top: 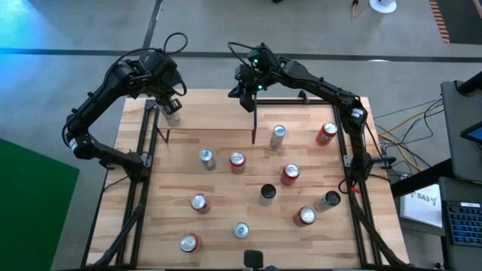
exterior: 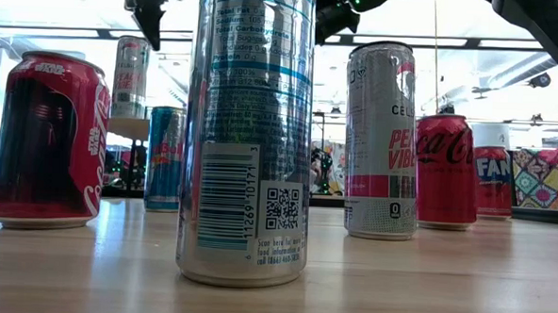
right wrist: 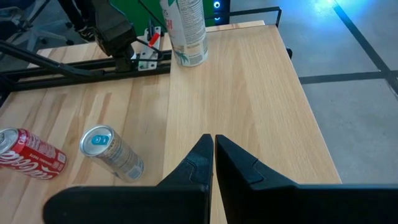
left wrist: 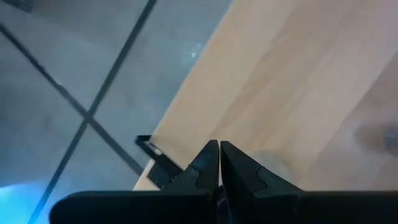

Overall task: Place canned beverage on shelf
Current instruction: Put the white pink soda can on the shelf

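A tall pale can (right wrist: 186,31) stands upright on its base at the left end of the shelf (right wrist: 242,93), a raised light-wood board along the table's far edge (top: 211,117). The same can (top: 172,114) shows in the low view (exterior: 130,74) on the board (exterior: 129,127). My left gripper (top: 169,102) hangs shut just above and beside the can (exterior: 154,33), clear of it. In its own view it (left wrist: 219,149) sits over the shelf's corner (left wrist: 149,146). My right gripper (right wrist: 213,144) is shut above the shelf's right end (top: 247,98), holding nothing.
Several cans stand on the tabletop below the shelf, among them a silver can (top: 207,158), a red can (top: 237,162), another silver can (top: 278,135) and a red can (top: 326,133). A tall silver can (exterior: 247,136) stands close to the near edge. Black frame rails (top: 147,162) run along both sides.
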You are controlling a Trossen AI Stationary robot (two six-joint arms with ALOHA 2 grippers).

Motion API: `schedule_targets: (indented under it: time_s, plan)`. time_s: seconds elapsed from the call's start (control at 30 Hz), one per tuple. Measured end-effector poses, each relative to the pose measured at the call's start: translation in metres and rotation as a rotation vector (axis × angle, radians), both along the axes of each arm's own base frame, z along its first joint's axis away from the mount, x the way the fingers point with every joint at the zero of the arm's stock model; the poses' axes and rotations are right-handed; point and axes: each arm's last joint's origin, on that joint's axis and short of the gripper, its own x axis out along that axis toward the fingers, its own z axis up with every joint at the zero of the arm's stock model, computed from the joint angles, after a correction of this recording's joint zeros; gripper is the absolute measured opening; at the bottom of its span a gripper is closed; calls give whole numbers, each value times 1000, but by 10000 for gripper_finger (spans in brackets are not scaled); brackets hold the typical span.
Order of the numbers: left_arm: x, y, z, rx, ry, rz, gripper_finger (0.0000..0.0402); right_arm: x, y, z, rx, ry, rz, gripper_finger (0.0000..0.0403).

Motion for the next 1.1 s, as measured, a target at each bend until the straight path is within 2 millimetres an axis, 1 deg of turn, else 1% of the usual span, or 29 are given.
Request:
schedule_targets:
  time_s: [0.13, 0.27, 0.5, 0.67, 1.1]
  plan:
    - [1, -2, -1, -49, -34, -40, 0, 0, 0, 0, 0, 0, 0, 9]
    - [-1, -4, -3, -86, -16, -44, 0, 0, 0, 0, 1, 1, 0, 9]
    - [-2, -5, -3, -101, -1, -45, 0, 0, 0, 0, 0, 1, 0, 9]
    - [-1, -6, -4, -129, -16, -90, 0, 0, 0, 0, -1, 1, 1, 9]
    - [-5, -9, -3, -132, 1, -111, 0, 0, 0, 0, 0, 1, 0, 9]
